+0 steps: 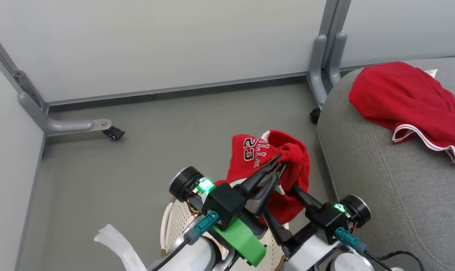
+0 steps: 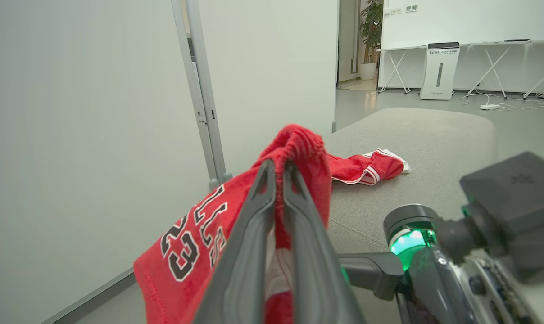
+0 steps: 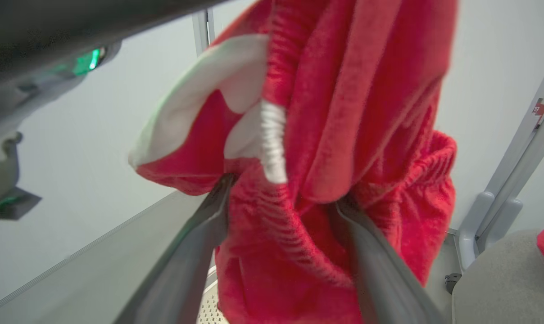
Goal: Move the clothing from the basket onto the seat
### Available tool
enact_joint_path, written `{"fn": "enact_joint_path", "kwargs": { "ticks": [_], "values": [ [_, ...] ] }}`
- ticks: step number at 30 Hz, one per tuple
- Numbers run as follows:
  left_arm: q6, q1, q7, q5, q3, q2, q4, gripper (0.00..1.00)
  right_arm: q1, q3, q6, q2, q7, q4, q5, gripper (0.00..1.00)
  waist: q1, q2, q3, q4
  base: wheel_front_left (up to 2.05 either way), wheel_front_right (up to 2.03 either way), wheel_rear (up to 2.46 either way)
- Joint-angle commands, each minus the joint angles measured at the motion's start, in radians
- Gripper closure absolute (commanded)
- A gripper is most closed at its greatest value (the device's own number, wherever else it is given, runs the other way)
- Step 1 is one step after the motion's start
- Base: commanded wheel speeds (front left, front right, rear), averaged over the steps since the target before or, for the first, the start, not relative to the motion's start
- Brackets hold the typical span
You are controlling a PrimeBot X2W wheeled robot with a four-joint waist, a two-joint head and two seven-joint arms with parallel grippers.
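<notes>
Grey floor point(image 1: 137, 169), white partitions point(image 1: 156, 45), grey seat point(image 1: 400, 188) bearing red garment point(image 1: 408, 98), left tool point(image 2: 278, 166) pinching numbered jersey point(image 2: 186, 243), right tool point(image 3: 283, 191) wide

Head overhead; both wrists near clothing point(image 1: 296, 169)

A: Head view: bright, even, diffuse light; only faint soft shadows on the floor point(image 1: 174, 131); sharp throughout.
B: Right wrist view: red garment point(image 3: 326, 135) blurred, too near the lens. Left wrist view: fingers point(image 2: 249, 252) soft-focused, dark housing point(image 2: 510, 193) at right defocused.
</notes>
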Motion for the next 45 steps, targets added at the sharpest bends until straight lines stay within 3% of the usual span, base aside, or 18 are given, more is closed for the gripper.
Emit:
{"fn": "enact_joint_path", "kwargs": {
  "ticks": [1,3,7,8,17,19,20,36,45],
  "values": [
    [-0.003,0.009,0.003,-0.009,-0.001,-0.001,-0.006,1.00,-0.016,-0.002,-0.001,-0.001,-0.002,0.011,-0.002,0.00,0.0001,-0.0001,0.001,0.000,0.00,0.00,0.00],
    [-0.005,0.009,0.005,-0.012,-0.005,-0.002,-0.005,1.00,-0.019,-0.006,-0.001,0.000,-0.002,0.019,0.007,0.42,0.0001,-0.0001,0.004,0.000,0.00,0.00,0.00],
    [-0.006,0.008,0.009,-0.013,-0.011,-0.001,-0.001,1.00,-0.024,-0.005,-0.001,0.002,-0.002,0.028,0.019,0.85,0.0001,-0.0001,0.009,0.001,0.00,0.00,0.00],
    [-0.006,0.007,0.010,-0.015,-0.012,0.001,0.001,1.00,-0.025,-0.002,-0.001,0.002,-0.002,0.033,0.021,1.00,0.0001,-0.0001,0.010,0.001,0.00,0.00,0.00],
    [0.008,-0.007,0.006,-0.009,-0.010,0.012,0.023,1.00,-0.025,-0.008,-0.001,0.002,-0.002,0.053,0.048,1.00,0.0001,-0.0001,0.014,-0.001,0.00,0.00,0.00],
    [0.011,-0.010,0.003,-0.005,-0.011,0.015,0.028,0.55,-0.021,-0.009,-0.001,0.002,-0.002,0.047,0.053,1.00,0.0001,-0.0001,0.016,-0.001,0.00,0.00,0.00],
    [0.012,-0.012,0.003,-0.004,-0.012,0.016,0.030,0.00,-0.019,-0.010,-0.001,0.002,-0.002,0.045,0.055,1.00,0.0001,-0.0001,0.017,-0.001,0.00,0.00,0.00],
    [0.030,-0.025,0.000,0.000,-0.019,0.030,0.046,0.00,-0.007,-0.069,-0.001,0.002,-0.002,0.018,0.041,1.00,0.0001,-0.0001,0.027,-0.007,0.00,0.00,0.00],
    [0.041,-0.008,-0.009,-0.011,-0.012,0.048,0.057,0.00,-0.006,-0.163,-0.001,0.002,-0.002,-0.053,0.020,1.00,0.0001,-0.0001,0.046,-0.027,0.00,0.00,0.00]
  ]
}}
